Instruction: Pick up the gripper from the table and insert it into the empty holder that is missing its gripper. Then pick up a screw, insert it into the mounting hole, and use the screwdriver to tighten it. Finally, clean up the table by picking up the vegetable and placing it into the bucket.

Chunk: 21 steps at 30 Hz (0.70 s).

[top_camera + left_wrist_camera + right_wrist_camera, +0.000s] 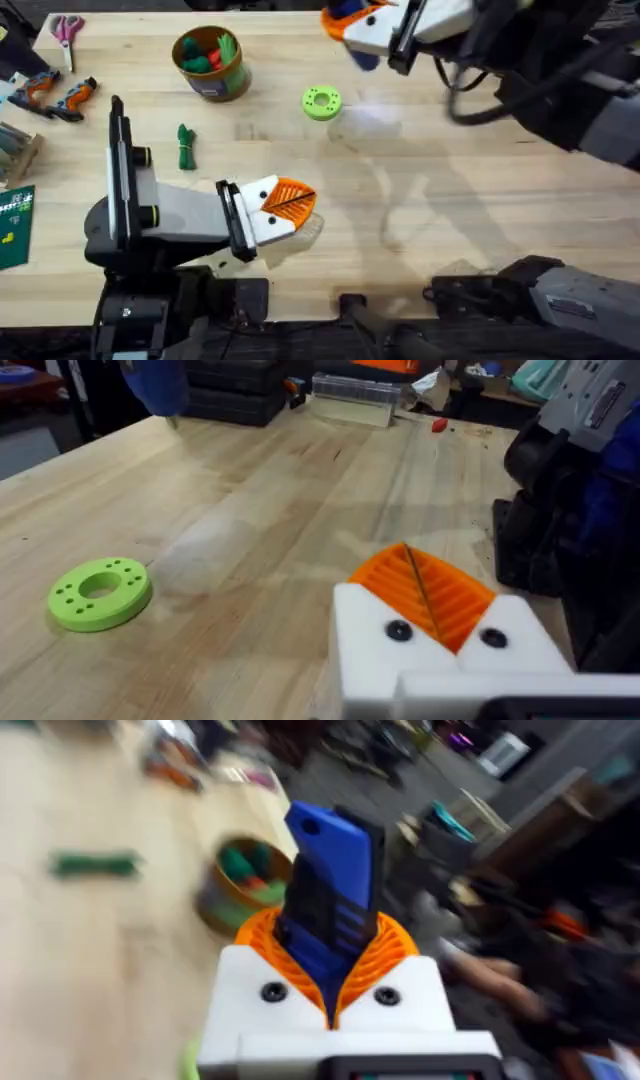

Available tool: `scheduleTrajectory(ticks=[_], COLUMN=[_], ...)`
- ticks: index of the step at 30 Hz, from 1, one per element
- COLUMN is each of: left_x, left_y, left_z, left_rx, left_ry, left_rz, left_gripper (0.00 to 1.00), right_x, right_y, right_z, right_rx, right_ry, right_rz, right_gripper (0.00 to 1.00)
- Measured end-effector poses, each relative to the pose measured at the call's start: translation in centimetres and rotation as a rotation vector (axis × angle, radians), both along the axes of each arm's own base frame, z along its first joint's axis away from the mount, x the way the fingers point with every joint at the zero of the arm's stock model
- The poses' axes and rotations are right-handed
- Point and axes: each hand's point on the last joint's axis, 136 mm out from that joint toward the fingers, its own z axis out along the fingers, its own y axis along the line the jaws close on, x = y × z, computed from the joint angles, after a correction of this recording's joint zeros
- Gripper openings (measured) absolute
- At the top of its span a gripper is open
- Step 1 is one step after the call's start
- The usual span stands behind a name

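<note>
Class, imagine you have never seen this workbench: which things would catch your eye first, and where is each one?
First, the bright blue screwdriver, clamped between the right gripper's orange pads, high over the table's far edge. Next, the left gripper, shut and low over the near middle. Then the lime-green ring lying flat mid-table, and the bucket at the far left.

Lime-green ring (321, 102), scissors (67, 30), orange-handled pliers (55, 95).

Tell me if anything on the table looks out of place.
Only the green toy vegetable stands out: it lies loose on the table beside the bucket, not inside with the other toys. The right pincer is shut on the blue screwdriver. Nothing looks spilled or broken.
</note>
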Motion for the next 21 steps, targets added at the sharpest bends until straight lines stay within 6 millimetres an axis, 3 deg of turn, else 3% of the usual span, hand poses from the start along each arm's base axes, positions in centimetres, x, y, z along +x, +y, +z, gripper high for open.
scheduleTrajectory(ticks=[4,10,17,21], left_x=[0.0,0.0,0.0,0.0], left_y=[0.0,0.0,0.0,0.0], left_z=[0.0,0.0,0.0,0.0], left_rx=[0.0,0.0,0.0,0.0], left_ry=[0.0,0.0,0.0,0.0], left_rz=[0.0,0.0,0.0,0.0], left_gripper=[0.014,0.014,0.014,0.014], right_x=[3.5,9.1,13.2,14.3], right_y=[-2.2,-6.3,-8.8,-9.7], right_z=[-2.9,-9.6,-18.1,-22.5], right_rx=[-0.136,-0.331,-0.573,-0.71], right_ry=[-0.078,-0.077,-0.058,-0.063], right_rz=[-0.089,-0.192,-0.237,-0.24], right_gripper=[0.027,0.027,0.027,0.027])
